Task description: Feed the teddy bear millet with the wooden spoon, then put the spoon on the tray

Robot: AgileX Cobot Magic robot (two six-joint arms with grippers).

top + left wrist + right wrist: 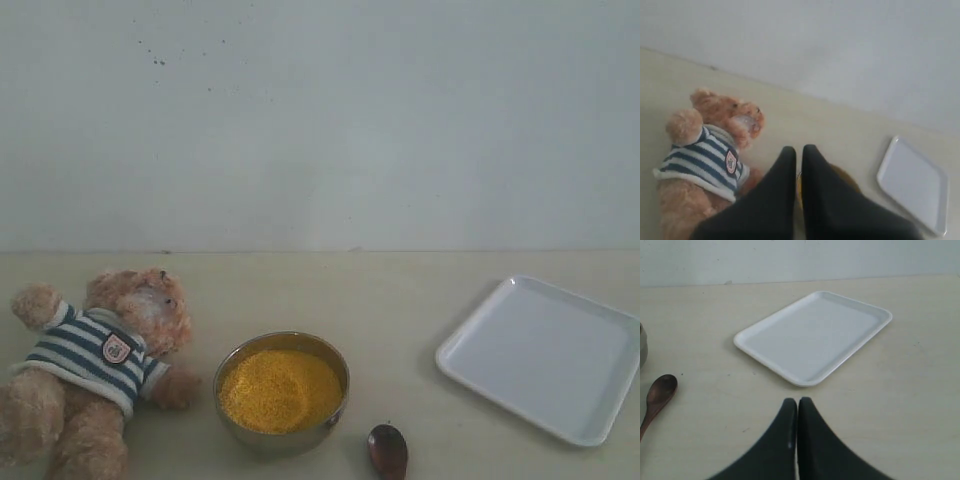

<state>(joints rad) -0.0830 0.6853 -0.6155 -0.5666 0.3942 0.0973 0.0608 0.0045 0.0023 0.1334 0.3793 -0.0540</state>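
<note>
Closest to the lens is the wooden spoon (388, 450), lying flat on the tabletop (400, 295) at the very bottom edge of the exterior view, so only its dark oval end shows there. The right wrist view catches a bit of the slim handle too. It sits just to the right of the steel bowl (262, 438), near it but not touching. That bowl is heaped with the millet (280, 388), bright yellow, pretty much up to the rim.

Over on the left the teddy bear (90, 365) is flopped on its back, head pointing toward the pale wall (320, 120), striped shirt and little chest badge facing up, one paw just beside the bowl. Can't tell if the paw actually touches it.

On the right, apart from the spoon, is the tray (545, 355), white and turned at an angle to the wall line.

Left claw (798, 148) is clenched with nothing in it, dark fingers nearly pressed together, pointing toward the bowl with the bear off to one side. Right claw (794, 401) is clenched too, gripping nothing, pointing at the tray with the spoon lying off to its side.
</note>
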